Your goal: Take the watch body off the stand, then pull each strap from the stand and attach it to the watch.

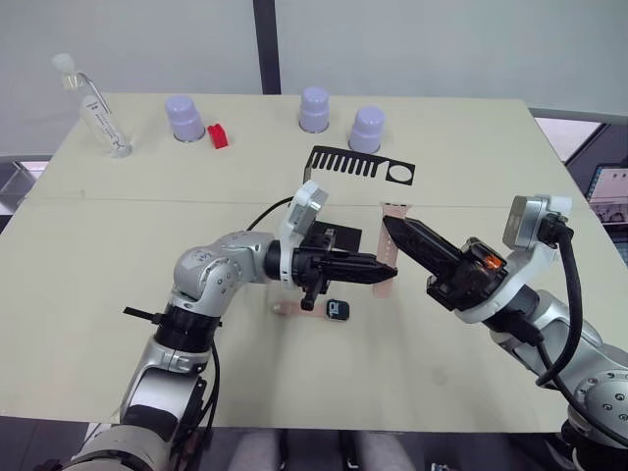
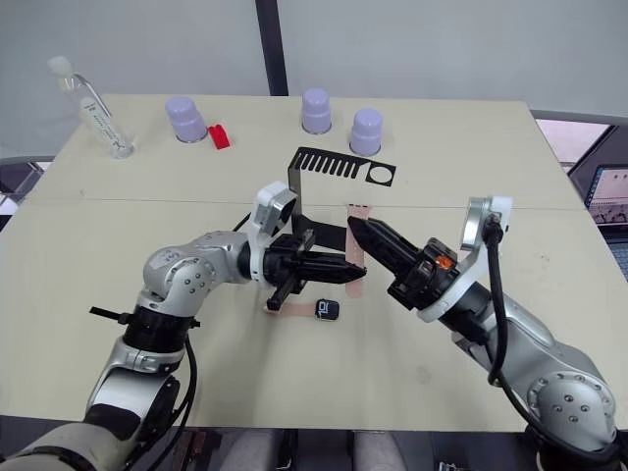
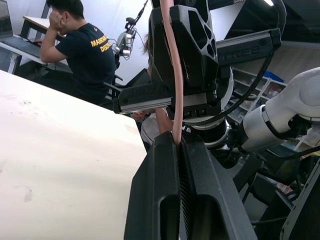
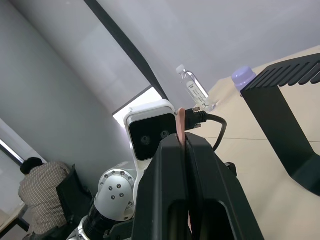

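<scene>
One pale pink strap (image 1: 385, 286) hangs upright over the middle of the table, and both grippers are shut on it. My left gripper (image 1: 380, 265) pinches its lower half from the left. My right gripper (image 1: 389, 224) pinches its upper end from the right. The strap (image 3: 174, 90) runs up from between the left fingers, and its edge (image 4: 181, 121) shows between the right fingers. The watch body (image 1: 339, 309) lies on the table below the left gripper. A second strap (image 1: 288, 308) lies just left of it; whether they are joined is hidden. The black stand (image 1: 355, 163) stands behind.
Three lavender capped jars (image 1: 183, 117) (image 1: 314, 108) (image 1: 366, 129) stand along the far side, with a small red object (image 1: 218, 136) beside the left one. A clear bottle (image 1: 99, 114) stands at the far left. A seated person (image 3: 82, 50) is beyond the table.
</scene>
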`<move>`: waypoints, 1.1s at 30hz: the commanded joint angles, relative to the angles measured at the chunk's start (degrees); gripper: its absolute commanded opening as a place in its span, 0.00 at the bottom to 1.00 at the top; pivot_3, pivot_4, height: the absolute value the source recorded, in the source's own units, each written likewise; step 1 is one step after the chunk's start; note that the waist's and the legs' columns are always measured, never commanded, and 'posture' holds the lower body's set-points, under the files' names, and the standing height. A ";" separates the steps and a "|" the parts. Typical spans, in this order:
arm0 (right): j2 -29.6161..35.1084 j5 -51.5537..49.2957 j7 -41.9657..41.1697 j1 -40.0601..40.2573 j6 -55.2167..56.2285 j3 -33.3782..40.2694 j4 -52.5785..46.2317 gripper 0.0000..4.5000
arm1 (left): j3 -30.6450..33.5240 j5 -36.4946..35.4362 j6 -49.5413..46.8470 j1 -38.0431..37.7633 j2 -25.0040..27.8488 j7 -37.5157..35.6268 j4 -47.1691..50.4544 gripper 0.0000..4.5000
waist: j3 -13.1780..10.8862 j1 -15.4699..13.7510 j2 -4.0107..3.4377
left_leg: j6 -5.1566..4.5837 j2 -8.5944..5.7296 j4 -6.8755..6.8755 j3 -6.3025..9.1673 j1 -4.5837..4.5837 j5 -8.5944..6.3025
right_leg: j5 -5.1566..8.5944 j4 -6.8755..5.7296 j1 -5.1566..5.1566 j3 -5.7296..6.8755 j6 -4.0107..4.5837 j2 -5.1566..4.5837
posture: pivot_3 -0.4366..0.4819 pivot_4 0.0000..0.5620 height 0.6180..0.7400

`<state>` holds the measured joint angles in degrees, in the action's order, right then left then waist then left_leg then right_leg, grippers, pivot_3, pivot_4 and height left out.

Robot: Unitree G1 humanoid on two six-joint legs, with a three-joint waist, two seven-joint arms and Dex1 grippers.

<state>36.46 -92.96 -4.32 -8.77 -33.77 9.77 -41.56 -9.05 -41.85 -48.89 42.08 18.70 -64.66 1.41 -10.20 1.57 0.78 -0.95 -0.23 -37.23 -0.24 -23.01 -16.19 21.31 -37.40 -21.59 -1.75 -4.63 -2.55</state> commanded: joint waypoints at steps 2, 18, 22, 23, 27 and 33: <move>6.41 -1.26 -2.32 0.91 -2.32 3.64 -2.96 0.00 | -2.44 6.56 8.14 -1.03 6.18 -4.44 3.13 0.53 | 0.00 -0.03 -0.01 | 0.00 0.00 -0.01 0.00 0.00 0.00 | 0.00 0.01 0.00 0.00 0.00 0.00 | 0.48 0.27 1.00; 26.81 28.99 -28.38 18.03 -9.41 9.28 -6.66 0.00 | -13.96 37.12 32.38 -10.03 9.37 8.67 0.14 0.94 | -0.01 -1.57 -0.01 | -0.20 0.00 -0.02 0.00 -0.12 -0.07 | -0.10 0.37 0.08 -0.01 -0.14 -0.07 | 0.48 0.27 1.00; 25.73 31.76 -29.72 17.93 -9.17 8.14 -6.67 0.00 | -14.68 39.49 33.56 -10.08 6.63 10.86 -2.45 0.94 | -0.02 -1.67 0.01 | -0.20 -0.01 -0.03 -0.02 -0.12 -0.07 | -0.10 0.37 0.08 -0.01 -0.16 -0.06 | 0.48 0.27 1.00; 25.36 32.08 -29.71 17.89 -9.16 8.00 -6.61 0.00 | -14.91 39.59 33.41 -10.15 5.97 10.93 -2.49 0.94 | -0.02 -1.66 0.01 | -0.20 -0.01 -0.03 -0.02 -0.13 -0.07 | -0.10 0.38 0.08 0.00 -0.16 -0.05 | 0.48 0.27 1.00; 24.25 33.47 -29.64 17.95 -9.36 7.82 -6.69 0.00 | -15.42 40.43 33.24 -10.57 4.71 10.77 -2.58 0.94 | -0.02 -1.63 0.01 | -0.19 -0.01 -0.06 -0.02 -0.12 -0.07 | -0.11 0.33 0.08 -0.01 -0.16 -0.04 | 0.48 0.27 1.00; 22.96 33.90 -29.38 18.60 -9.96 8.46 -7.10 0.00 | -15.76 40.83 33.29 -10.85 4.56 9.89 -2.77 0.90 | -0.01 -1.64 0.01 | -0.19 -0.02 -0.09 -0.03 -0.10 -0.06 | -0.11 0.28 0.08 -0.02 -0.16 -0.03 | 0.48 0.27 1.00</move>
<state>59.91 -58.97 -32.95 9.78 -43.90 17.11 -47.07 -24.41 -1.51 -16.23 31.03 23.38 -54.25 -2.40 -10.21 -0.07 0.79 -1.13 -0.25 -37.32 -0.27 -23.12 -16.25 21.20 -37.12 -21.51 -1.77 -4.80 -2.58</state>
